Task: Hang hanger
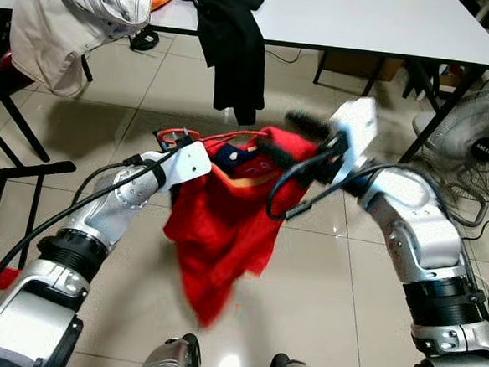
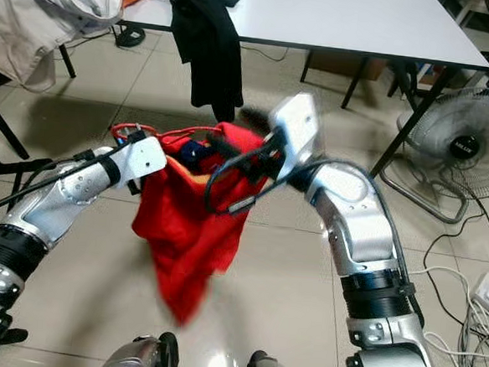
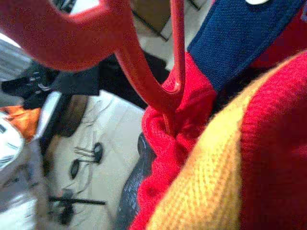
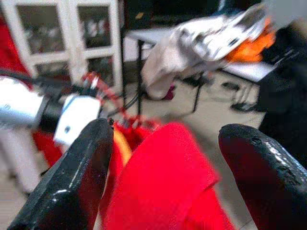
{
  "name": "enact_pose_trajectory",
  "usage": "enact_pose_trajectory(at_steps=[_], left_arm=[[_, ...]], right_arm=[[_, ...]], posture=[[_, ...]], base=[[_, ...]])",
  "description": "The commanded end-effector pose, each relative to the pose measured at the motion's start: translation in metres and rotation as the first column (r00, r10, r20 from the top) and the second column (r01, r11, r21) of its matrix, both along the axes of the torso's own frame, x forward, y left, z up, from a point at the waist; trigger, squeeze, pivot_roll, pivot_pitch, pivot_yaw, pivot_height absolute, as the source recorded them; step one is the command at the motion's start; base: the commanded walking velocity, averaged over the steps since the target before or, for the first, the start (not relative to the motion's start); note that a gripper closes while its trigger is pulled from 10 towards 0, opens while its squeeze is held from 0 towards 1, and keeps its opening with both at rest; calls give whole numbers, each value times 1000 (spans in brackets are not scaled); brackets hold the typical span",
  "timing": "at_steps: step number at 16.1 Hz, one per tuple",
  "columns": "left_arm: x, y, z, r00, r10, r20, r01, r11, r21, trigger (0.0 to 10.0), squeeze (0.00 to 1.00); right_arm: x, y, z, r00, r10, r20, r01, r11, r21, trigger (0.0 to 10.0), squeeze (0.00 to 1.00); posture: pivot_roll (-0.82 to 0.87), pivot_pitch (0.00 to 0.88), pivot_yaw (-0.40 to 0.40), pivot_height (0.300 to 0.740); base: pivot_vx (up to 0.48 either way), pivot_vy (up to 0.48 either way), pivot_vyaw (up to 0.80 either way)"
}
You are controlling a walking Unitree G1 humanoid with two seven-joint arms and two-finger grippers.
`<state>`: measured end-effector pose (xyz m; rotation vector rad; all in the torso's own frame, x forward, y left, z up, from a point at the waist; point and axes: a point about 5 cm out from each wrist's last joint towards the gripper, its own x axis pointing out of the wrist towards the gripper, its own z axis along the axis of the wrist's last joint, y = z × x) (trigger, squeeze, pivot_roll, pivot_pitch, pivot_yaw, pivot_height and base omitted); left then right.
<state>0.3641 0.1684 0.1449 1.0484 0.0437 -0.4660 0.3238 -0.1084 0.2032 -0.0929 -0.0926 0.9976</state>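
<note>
Left gripper (image 1: 170, 140) grips red hanger (image 3: 144, 67); fan (image 1: 482, 150) badge unreadable

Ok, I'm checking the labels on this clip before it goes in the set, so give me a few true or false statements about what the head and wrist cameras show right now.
1. A red garment hangs on a red hanger between the two arms. True.
2. The right end effector is clamped shut. False: in the right wrist view its two black fingers stand wide apart with the red cloth between them.
3. A black garment hangs over the edge of the white table. True.
4. The red garment lies in a heap on the floor. False: it hangs in the air above the tiles.
5. A standing fan is at the robot's left. False: it stands at the robot's right.
</note>
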Motion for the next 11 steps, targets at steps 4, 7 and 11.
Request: enact_pose_trajectory(at_steps=[4,7,11], left_arm=[[0,-39,43,947,-184,264,156,980,123,10000,0],[-1,-44,51,923,-217,318,169,971,172,10000,0],[-6,-51,48,901,-273,336,212,955,207,10000,0]], right_arm=[[-4,17,4,986,160,-43,-160,987,14,10000,0],[-5,19,3,980,196,-36,-197,979,-41,10000,0],[-3,17,9,975,198,103,-177,966,-186,10000,0]], posture=[[-112,106,11,740],[-112,107,14,740],[-116,120,14,740]], base=[[0,0,0],[0,0,0],[0,0,0]])
